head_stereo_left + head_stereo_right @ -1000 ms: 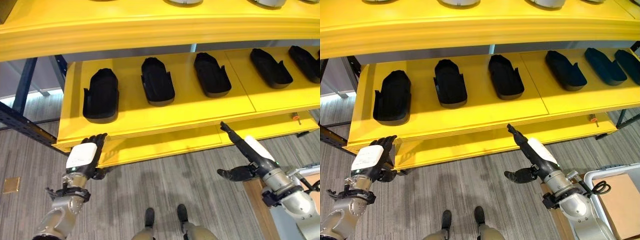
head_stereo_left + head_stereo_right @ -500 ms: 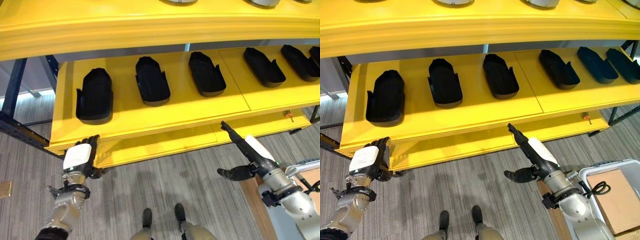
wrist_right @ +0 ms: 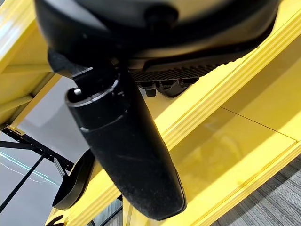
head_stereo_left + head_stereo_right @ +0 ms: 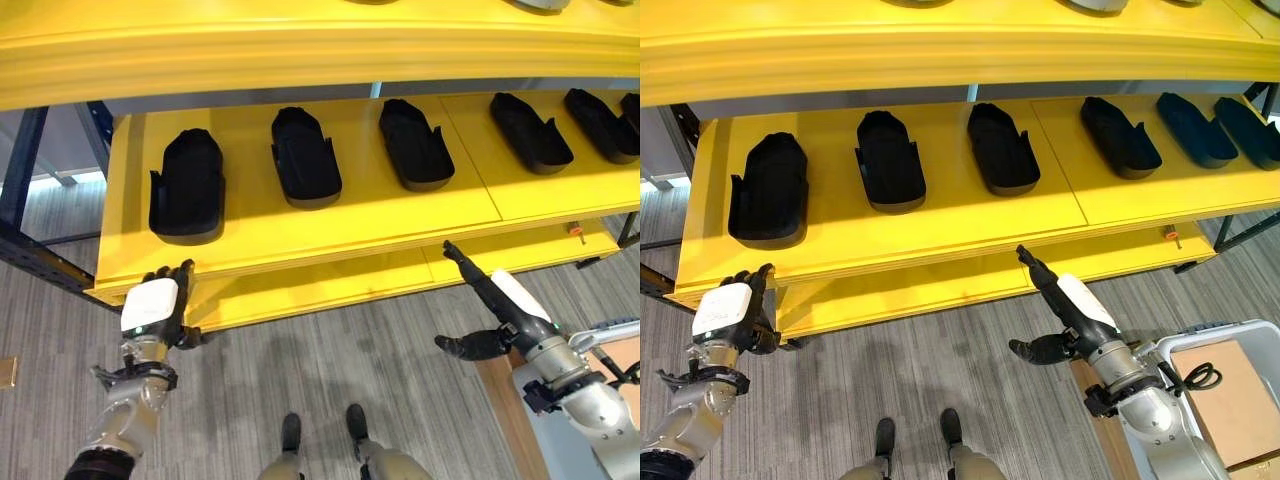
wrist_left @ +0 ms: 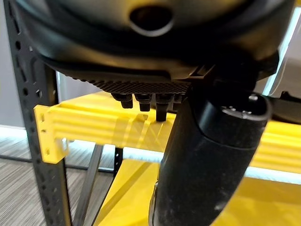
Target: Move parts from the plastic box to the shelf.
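In the left eye view, our left hand [image 4: 150, 308] hangs by the shelf [image 4: 300, 225] edge, our right hand [image 4: 500, 305] below it, fingers straight and empty. Black parts [image 4: 187, 185] lie spaced in a row, likely so each stays reachable.

In the right eye view, the plastic box [image 4: 1230, 340] sits at our right.

In the wrist views, both hands' fingers stand apart, holding nothing.

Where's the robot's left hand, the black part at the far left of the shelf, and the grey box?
left hand [image 4: 150, 305], left eye view, white back.
far-left black part [image 4: 187, 185], left eye view, upper left.
grey box [image 4: 1250, 330], right eye view, rim.
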{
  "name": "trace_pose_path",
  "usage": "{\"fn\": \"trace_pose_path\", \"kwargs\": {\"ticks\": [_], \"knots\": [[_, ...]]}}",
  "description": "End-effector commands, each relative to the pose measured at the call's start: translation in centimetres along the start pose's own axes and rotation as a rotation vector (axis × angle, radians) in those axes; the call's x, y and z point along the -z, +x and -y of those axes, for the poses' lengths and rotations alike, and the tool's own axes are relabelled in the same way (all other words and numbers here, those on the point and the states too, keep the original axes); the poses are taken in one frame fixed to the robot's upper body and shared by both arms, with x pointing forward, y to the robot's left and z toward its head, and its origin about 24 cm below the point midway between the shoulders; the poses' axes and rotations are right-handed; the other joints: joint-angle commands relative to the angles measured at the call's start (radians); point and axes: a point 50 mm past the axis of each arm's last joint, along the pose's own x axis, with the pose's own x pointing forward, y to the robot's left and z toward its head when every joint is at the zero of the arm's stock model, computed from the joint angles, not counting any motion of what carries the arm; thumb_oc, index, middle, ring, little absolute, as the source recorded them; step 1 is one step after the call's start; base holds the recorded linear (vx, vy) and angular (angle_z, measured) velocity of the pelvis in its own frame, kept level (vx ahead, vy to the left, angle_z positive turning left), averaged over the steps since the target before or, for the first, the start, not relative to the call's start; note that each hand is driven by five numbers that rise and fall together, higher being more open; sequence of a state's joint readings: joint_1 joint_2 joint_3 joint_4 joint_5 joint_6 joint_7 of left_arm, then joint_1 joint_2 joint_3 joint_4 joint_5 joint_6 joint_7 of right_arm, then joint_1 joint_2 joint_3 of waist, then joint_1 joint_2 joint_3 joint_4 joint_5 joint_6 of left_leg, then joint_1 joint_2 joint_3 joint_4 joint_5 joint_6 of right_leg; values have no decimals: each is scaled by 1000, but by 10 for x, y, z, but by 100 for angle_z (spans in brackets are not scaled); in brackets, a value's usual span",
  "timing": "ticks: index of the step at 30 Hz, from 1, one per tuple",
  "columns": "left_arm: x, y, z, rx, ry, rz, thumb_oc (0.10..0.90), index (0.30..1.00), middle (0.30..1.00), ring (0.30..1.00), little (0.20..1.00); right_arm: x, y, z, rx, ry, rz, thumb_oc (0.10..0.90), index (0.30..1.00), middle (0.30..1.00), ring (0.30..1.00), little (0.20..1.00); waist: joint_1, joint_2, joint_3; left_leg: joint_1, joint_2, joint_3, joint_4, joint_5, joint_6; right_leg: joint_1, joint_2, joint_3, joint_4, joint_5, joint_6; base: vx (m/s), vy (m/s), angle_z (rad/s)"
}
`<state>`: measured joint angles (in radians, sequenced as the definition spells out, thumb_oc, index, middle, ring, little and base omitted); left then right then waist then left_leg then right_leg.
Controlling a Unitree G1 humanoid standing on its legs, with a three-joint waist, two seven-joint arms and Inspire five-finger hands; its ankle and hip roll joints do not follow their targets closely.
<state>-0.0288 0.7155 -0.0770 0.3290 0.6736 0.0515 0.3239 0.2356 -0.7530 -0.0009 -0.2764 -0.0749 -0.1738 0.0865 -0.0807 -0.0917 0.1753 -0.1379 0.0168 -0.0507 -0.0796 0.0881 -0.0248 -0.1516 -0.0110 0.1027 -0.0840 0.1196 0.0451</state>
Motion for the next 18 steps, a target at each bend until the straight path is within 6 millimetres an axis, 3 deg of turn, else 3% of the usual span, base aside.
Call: {"fn": "trace_pose_path", "kwargs": {"ticks": [1,18], "knots": [[-9,32,-63,-284,35,65,900,1000,1000,1000,1000,-37,9,18,108,-22,213,900,1000,1000,1000,1000,0,-6,-48,64,-7,88,-8,-57,32,-20,-22,-31,79,-57,44,0,0,0],[-6,42,-54,-238,41,26,900,1000,1000,1000,1000,-39,7,18,106,-23,230,900,1000,1000,1000,1000,-12,-7,-38,53,-5,93,-8,-54,32,-33,-20,-27,77,-49,45,0,0,0]]}}
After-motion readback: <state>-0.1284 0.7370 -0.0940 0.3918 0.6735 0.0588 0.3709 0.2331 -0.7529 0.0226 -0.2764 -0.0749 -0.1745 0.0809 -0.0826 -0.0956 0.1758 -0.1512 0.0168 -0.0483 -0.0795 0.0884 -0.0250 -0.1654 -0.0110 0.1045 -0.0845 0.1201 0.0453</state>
